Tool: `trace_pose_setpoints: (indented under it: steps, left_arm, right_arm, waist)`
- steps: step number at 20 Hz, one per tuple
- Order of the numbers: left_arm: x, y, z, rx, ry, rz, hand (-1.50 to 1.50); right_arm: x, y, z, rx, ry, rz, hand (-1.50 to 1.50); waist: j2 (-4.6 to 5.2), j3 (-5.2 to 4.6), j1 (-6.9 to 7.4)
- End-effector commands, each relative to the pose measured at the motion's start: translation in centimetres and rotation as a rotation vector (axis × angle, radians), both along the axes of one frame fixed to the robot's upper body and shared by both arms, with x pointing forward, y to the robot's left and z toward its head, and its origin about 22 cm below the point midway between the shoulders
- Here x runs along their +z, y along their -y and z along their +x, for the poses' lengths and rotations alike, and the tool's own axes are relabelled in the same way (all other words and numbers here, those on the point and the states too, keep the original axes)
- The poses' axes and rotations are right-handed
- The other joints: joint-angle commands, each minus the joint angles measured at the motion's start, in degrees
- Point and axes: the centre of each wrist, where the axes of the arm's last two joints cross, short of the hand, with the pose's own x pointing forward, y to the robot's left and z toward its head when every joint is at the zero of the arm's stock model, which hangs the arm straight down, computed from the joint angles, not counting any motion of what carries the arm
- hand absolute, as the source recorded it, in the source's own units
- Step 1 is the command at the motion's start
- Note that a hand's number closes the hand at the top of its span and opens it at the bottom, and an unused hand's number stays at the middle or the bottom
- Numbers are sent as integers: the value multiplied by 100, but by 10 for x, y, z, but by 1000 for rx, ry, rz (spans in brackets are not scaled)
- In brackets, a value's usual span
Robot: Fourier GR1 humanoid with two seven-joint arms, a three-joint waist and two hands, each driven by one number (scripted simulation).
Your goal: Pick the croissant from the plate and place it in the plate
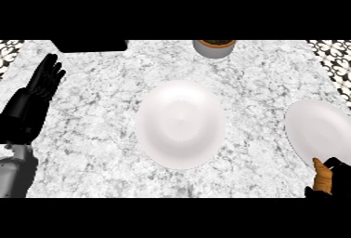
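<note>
A white plate (pixel 180 123) lies at the middle of the marble counter with nothing on it. A second white plate (pixel 316 130) lies at the right edge, also bare. Just below that plate, at the lower right corner, an orange-brown croissant (pixel 321 175) stands up inside my right hand (pixel 336 163), whose black fingers curl round it; most of the hand is cut off by the view's edge. My left hand (pixel 37 90) rests open at the far left, fingers pointing up, apart from both plates.
A pot with a plant (pixel 214 47) stands at the counter's back edge, centre right. A dark flat object (pixel 90 45) lies at the back left. Patterned floor shows at both upper corners.
</note>
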Motion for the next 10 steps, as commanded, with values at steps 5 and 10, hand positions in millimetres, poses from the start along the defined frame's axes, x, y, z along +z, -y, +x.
trace_pose_setpoints:
  steps: [5, 10]
  left_arm:
    - [13, -2, 5, 5, 1, -5, 0]
    - [6, 3, 6, -16, 6, -15, 0]
  right_arm:
    - [51, -51, -86, 34, 244, 134, 150]
    - [95, -85, -108, 210, 429, 196, 150]
  waist:
    - [51, 42, -25]
    - [50, 45, 40]
